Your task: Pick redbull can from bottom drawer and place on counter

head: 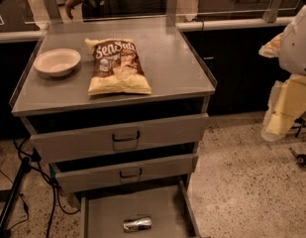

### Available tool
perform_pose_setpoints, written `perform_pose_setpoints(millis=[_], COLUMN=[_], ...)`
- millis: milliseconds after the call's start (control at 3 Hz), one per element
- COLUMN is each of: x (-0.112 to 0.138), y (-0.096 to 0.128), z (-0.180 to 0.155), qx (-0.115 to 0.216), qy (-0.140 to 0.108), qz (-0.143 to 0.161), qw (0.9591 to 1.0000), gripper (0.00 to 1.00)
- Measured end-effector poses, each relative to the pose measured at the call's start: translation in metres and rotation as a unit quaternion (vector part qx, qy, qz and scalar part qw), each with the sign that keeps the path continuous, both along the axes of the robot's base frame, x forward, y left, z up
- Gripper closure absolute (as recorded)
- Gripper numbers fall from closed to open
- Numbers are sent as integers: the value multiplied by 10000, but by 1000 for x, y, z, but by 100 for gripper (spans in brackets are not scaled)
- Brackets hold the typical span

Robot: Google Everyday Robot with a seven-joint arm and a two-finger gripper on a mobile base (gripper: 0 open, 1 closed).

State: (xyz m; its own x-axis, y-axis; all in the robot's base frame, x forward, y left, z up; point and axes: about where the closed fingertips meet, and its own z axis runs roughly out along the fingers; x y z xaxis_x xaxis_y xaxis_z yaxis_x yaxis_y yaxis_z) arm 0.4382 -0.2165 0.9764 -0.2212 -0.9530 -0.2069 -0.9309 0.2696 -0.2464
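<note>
Bottom drawer (107,208) is pulled open, redbull can (137,224) lying on its side on the drawer floor, untouched. Gripper (276,125) hangs off to the right of the can, higher up and well apart from it; it's wide open and isn't holding the can. Counter (167,58) above and behind the can holds a chip bag (117,66) and a bowl (57,62). Judgement: reach, grasp, lift and place are all still to do.
</note>
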Motion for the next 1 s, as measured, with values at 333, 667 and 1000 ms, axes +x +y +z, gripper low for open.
perform_pose_setpoints(millis=[333, 667, 1000], x=[0, -7, -8], y=[1, 34, 34], z=[0, -9, -9], qx=[0, 136, 138], qy=[-12, 92, 92], qz=[5, 275, 277], qw=[10000, 9995, 9995], gripper=[0, 0, 0])
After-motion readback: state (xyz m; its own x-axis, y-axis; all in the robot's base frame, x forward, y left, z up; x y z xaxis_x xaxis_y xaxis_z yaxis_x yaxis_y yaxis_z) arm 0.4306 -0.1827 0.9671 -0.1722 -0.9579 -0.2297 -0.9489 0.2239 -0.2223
